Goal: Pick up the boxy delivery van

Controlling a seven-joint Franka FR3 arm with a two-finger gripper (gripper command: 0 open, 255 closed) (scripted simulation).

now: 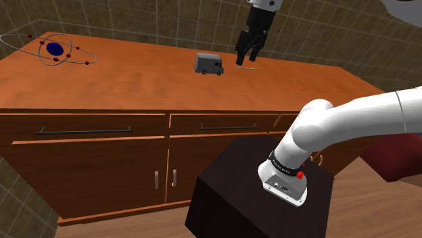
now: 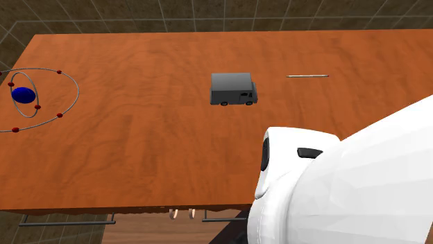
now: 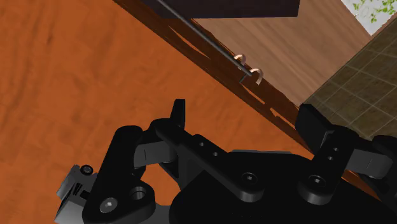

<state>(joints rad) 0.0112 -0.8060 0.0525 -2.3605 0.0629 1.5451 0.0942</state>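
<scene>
My black stand [image 1: 223, 203] sits nearest, in front of the wooden cabinet [image 1: 101, 162]. On the cabinet's countertop [image 1: 135, 84] the grey boxy van [image 1: 208, 64] stands upright towards the far edge, untouched. In the shoulder view my gripper [image 1: 247, 59] hangs just right of the van, nearer the front edge than a thin rod [image 1: 247, 68]. Its fingers [image 3: 180, 113] are spread apart and hold nothing. Far to the left rests an atom model [image 1: 55, 49].

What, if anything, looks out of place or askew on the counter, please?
Nothing stands out. The grey van stands upright on its wheels on the wooden counter, apart from the atom model and the thin rod. The open gripper hovers nearer the front edge than the rod.
</scene>
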